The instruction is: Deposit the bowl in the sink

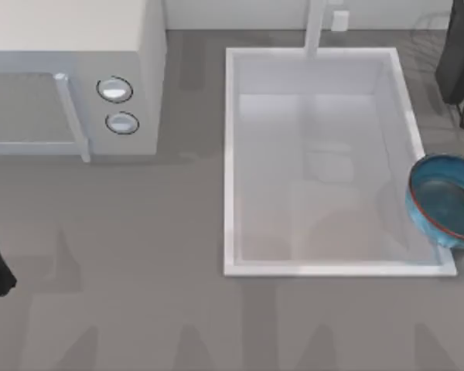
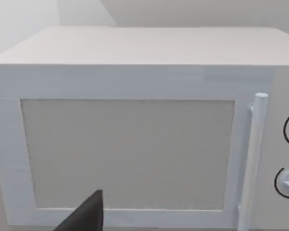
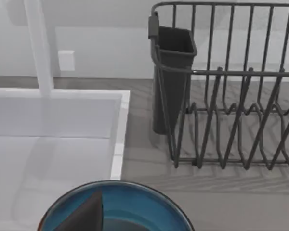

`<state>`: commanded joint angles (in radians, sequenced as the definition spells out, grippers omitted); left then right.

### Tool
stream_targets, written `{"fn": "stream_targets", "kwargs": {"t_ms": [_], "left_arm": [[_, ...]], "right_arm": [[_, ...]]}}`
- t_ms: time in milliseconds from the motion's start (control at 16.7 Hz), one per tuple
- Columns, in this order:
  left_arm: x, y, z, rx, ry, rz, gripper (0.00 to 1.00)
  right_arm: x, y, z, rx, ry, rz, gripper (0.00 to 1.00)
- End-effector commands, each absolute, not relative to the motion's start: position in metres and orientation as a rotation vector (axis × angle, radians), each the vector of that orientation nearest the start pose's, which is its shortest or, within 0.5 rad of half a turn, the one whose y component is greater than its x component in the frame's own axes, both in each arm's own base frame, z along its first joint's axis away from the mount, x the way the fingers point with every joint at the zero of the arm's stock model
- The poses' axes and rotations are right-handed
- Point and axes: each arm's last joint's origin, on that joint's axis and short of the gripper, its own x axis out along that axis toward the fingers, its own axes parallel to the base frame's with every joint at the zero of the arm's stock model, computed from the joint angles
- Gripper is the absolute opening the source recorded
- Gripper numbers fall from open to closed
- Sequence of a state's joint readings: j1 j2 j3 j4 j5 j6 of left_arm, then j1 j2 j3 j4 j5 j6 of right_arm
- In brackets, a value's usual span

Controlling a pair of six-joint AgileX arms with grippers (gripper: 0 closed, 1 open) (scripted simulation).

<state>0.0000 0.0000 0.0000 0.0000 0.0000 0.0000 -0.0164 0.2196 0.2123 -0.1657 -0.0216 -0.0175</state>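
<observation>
We hold the round blue glazed bowl over the white rectangular sink's right rim; right claw's grip state indiscernible; releasing here risks tipping onto the counter.

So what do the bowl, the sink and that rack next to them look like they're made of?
The bowl looks like glazed ceramic: glossy blue with a thin reddish-brown rim and darker teal inside. The sink appears matte white, perhaps enamel or composite, with a pale grey floor; I can't tell which. The dish rack looks like dark coated metal wire, given its thin bent rods.
</observation>
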Motion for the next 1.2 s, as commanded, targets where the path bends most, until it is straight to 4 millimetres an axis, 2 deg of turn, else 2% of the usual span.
{"fn": "stream_targets", "kwargs": {"t_ms": [120,240,420,540,900,1080,1200], "left_arm": [[0.106,-0.001,0.160,0.000,0.000,0.000,1.00],[0.106,-0.001,0.160,0.000,0.000,0.000,1.00],[0.106,-0.001,0.160,0.000,0.000,0.000,1.00],[0.106,-0.001,0.160,0.000,0.000,0.000,1.00],[0.106,-0.001,0.160,0.000,0.000,0.000,1.00],[0.106,-0.001,0.160,0.000,0.000,0.000,1.00],[0.106,-0.001,0.160,0.000,0.000,0.000,1.00]], "right_arm": [[0.122,-0.003,0.221,-0.020,0.300,0.007,1.00],[0.141,-0.005,0.241,-0.021,0.459,0.009,1.00],[0.185,-0.010,0.261,-0.013,0.732,0.019,1.00],[0.219,-0.015,0.267,-0.001,0.912,0.029,1.00],[0.313,-0.032,0.253,0.059,1.337,0.067,1.00],[0.347,-0.040,0.237,0.091,1.475,0.086,1.00],[0.362,-0.044,0.227,0.108,1.534,0.096,1.00]]}}
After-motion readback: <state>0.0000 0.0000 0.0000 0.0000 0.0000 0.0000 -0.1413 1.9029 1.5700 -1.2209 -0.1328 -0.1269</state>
